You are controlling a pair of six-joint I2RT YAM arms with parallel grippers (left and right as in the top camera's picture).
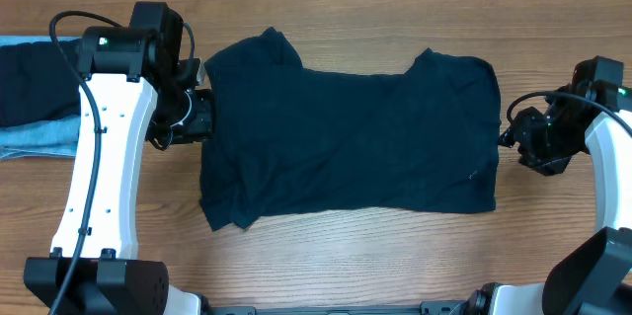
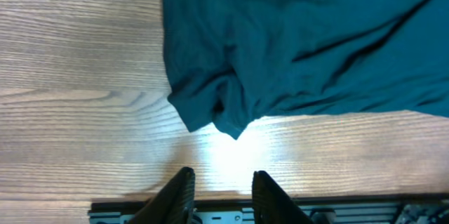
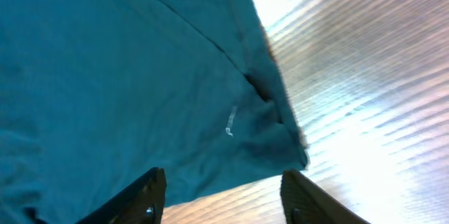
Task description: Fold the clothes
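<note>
The wooden table (image 1: 346, 256) before me carries a navy shirt (image 1: 346, 137) spread flat at its middle. Out at nine o'clock lie a dark garment (image 1: 30, 83) and light blue denim (image 1: 39, 137), touching.

The dark navy shirt (image 1: 351, 142) is lying spread flat and lightly wrinkled across the middle of the table (image 1: 346, 256), its near left corner bunching up. A dark navy piece (image 1: 30, 78) is resting on light blue denim (image 1: 39, 137) at the left edge, apart from the shirt.

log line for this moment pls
dark navy cloth shirt: spread on wooden table | left gripper: fingers open, empty, beside shirt's left edge | right gripper: fingers open, empty, at shirt's right edge
</note>
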